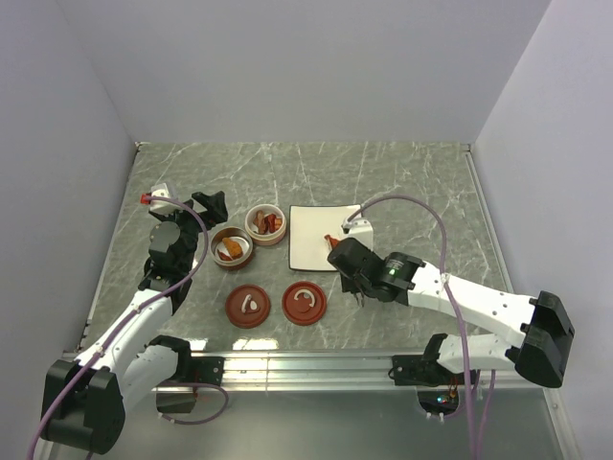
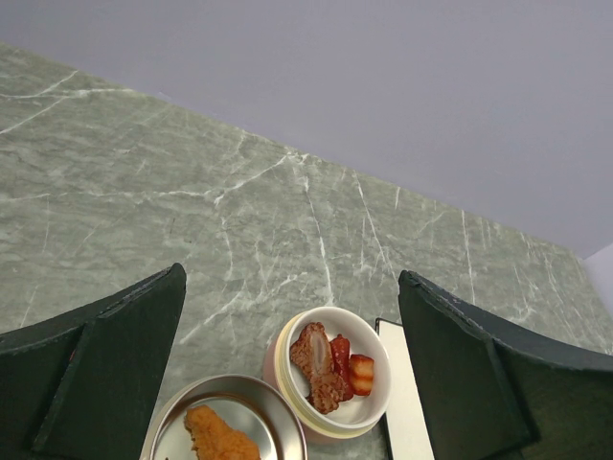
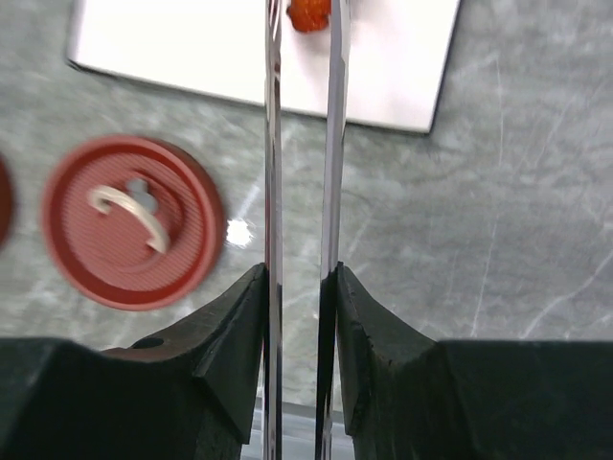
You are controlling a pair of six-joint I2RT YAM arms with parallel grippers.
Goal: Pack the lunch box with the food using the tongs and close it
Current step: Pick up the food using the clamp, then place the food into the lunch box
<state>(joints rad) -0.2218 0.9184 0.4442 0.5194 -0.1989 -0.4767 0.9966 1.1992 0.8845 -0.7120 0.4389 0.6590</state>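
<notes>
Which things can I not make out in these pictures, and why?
Right wrist view: the food piece between the tongs is cut off by the top edge; whether it is gripped is unclear.
Left wrist view: the metal bowl is cut by the bottom edge.
Top view: the tongs are mostly hidden by the right gripper.

Left arm (image 1: 144, 316) bent, reaching well left of white rectangular plate (image 1: 306, 225); left gripper (image 2: 292, 278) jaws spread wide. Right arm (image 1: 469, 297) stretched toward plate's near edge; right gripper (image 3: 299, 273) pinching thin silver-grey metal tongs (image 3: 273, 144).
</notes>
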